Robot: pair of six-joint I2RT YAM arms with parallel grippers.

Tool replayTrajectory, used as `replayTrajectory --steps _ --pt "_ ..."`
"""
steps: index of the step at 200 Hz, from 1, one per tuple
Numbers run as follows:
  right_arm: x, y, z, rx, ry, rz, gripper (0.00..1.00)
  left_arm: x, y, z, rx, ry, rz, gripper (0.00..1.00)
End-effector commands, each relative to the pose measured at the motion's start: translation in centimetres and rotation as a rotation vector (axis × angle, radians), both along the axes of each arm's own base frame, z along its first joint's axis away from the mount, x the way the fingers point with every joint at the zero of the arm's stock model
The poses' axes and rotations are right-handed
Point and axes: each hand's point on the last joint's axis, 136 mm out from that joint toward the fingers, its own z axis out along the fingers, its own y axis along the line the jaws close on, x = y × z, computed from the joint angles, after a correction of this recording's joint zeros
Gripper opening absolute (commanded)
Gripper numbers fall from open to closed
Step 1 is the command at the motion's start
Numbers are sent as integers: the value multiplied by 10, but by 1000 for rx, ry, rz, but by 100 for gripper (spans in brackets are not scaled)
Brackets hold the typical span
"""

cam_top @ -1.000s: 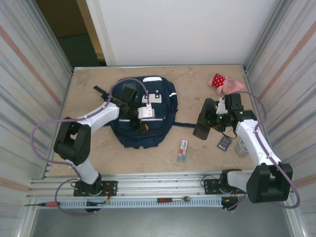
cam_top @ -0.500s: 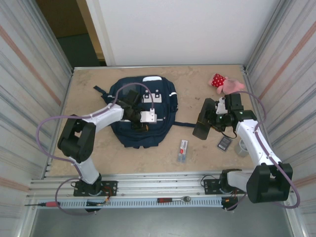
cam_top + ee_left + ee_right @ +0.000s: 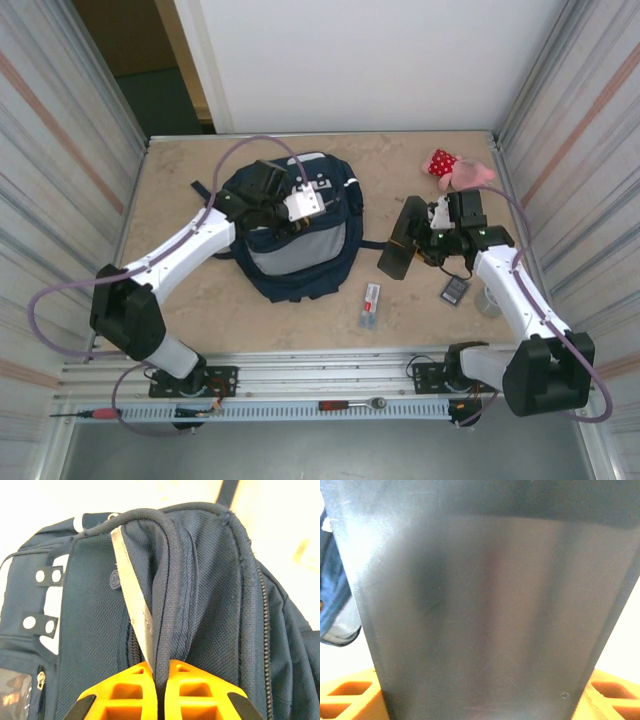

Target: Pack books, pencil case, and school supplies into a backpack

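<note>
The navy backpack [image 3: 300, 262] lies mid-table, its mouth pulled open and pale grey lining showing. My left gripper [image 3: 284, 222] is shut on the backpack's corded rim seam, with navy fabric [image 3: 215, 605] pinched between the orange fingers [image 3: 125, 690]. Right of the bag, my right gripper [image 3: 428, 240] is shut on the long black pencil case [image 3: 402, 240], held tilted above the table. The case [image 3: 485, 605] spans the right wrist view between orange fingers [image 3: 350, 700]. The grey calculator [image 3: 455, 290] and the white pack [image 3: 370, 303] lie on the table. The books are out of view.
A pink plush toy [image 3: 458, 170] sits at the back right corner. A small metal cup [image 3: 488, 300] stands by the right arm. Corrugated walls close in both sides. A screwdriver [image 3: 85, 412] and a ratchet [image 3: 352, 404] lie on the front rail.
My left gripper closed on the backpack's rim and drew it up and back, opening the bag to its grey lining. The right gripper shifted the pencil case slightly left.
</note>
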Motion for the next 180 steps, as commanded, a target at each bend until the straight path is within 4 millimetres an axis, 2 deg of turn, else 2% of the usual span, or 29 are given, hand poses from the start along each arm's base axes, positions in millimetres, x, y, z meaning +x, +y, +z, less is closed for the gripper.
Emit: replayTrajectory --steps 1,27,51,101,139,156,171,180 --pt "2 22 23 107 11 -9 55 3 -8 52 -163 16 124 0" --pt "-4 50 32 174 15 -18 56 8 -14 76 -250 47 182 0" --pt "-6 72 39 234 26 -45 56 9 -19 85 -304 75 223 0" --pt "-7 131 20 326 123 -104 56 7 -28 93 -373 106 252 0" --pt "9 169 3 349 149 -123 57 7 -31 99 -404 108 246 0" --pt "24 176 -8 337 138 -157 59 6 -33 103 -417 107 234 0" --pt "39 177 -25 324 139 -209 59 5 -32 106 -426 103 232 0" --pt "50 182 -28 343 128 -222 60 3 -32 108 -428 100 229 0"
